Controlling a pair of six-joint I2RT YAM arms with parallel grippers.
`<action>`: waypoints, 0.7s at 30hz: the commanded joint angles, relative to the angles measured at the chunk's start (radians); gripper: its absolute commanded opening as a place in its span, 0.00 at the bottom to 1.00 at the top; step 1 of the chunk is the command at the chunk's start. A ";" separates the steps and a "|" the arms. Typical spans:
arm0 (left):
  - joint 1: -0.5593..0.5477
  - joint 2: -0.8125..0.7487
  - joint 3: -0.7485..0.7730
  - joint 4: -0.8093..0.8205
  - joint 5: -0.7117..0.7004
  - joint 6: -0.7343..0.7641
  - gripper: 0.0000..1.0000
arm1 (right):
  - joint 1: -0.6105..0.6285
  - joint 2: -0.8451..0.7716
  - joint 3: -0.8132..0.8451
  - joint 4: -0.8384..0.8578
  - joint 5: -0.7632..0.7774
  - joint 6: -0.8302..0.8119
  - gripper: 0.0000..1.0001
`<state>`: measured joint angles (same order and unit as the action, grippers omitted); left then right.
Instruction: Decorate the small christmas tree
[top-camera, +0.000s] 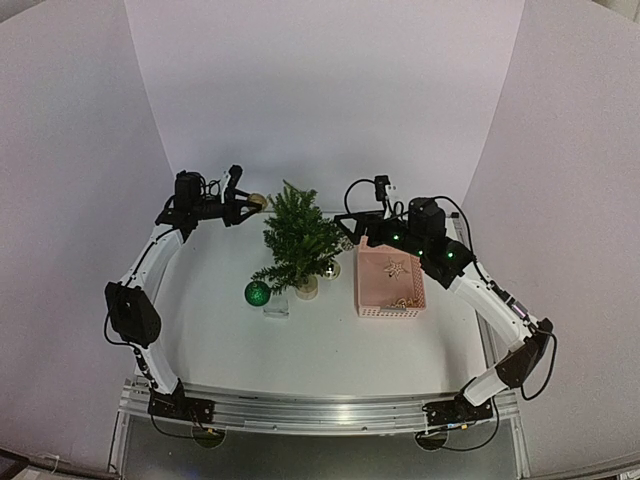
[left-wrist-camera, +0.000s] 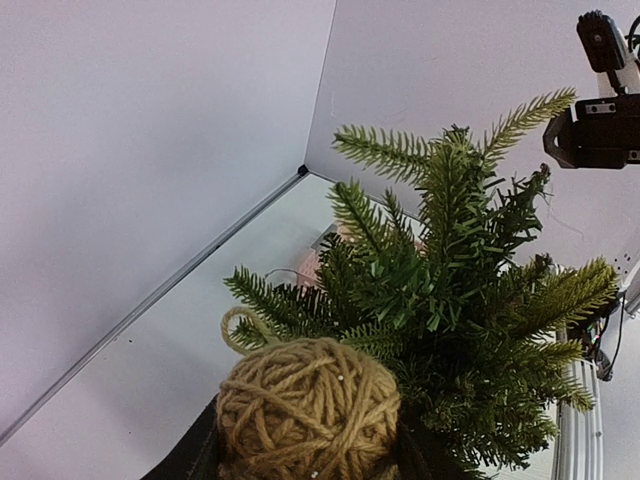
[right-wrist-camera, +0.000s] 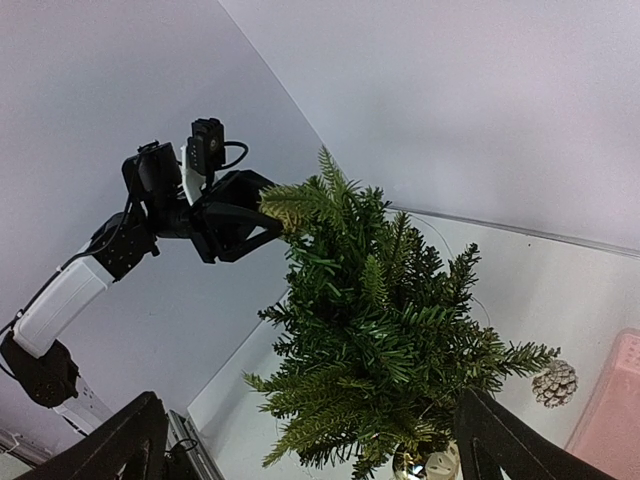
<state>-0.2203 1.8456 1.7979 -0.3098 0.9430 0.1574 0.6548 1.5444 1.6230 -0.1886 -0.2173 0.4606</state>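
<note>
The small christmas tree (top-camera: 298, 245) stands upright at the centre of the overhead view, on its pale round base (top-camera: 306, 287) on the white worktop (top-camera: 320, 345). My left gripper (top-camera: 248, 206), up and left of the crown, is closed around a ball of tan twine (left-wrist-camera: 308, 405) whose loop (left-wrist-camera: 240, 330) points toward the needles. My right gripper (right-wrist-camera: 310, 450) is spread wide and empty, just right of the tree, beside the pink basket (top-camera: 390, 280). I judge the tree light and easy to tip — soft needles, bendable branches — so I would steady it by the trunk or base, not the foliage.
</note>
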 joint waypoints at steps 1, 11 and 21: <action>0.006 0.017 0.046 -0.015 0.016 -0.002 0.00 | -0.006 -0.038 0.017 0.012 -0.010 -0.008 0.98; 0.006 0.045 0.061 -0.022 -0.002 0.033 0.00 | -0.006 -0.038 0.017 0.012 -0.011 -0.008 0.98; 0.009 0.059 0.081 -0.003 -0.022 0.034 0.00 | -0.006 -0.035 0.019 0.012 -0.014 -0.007 0.98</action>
<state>-0.2188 1.8996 1.8167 -0.3331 0.9361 0.1827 0.6548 1.5444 1.6227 -0.1886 -0.2176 0.4606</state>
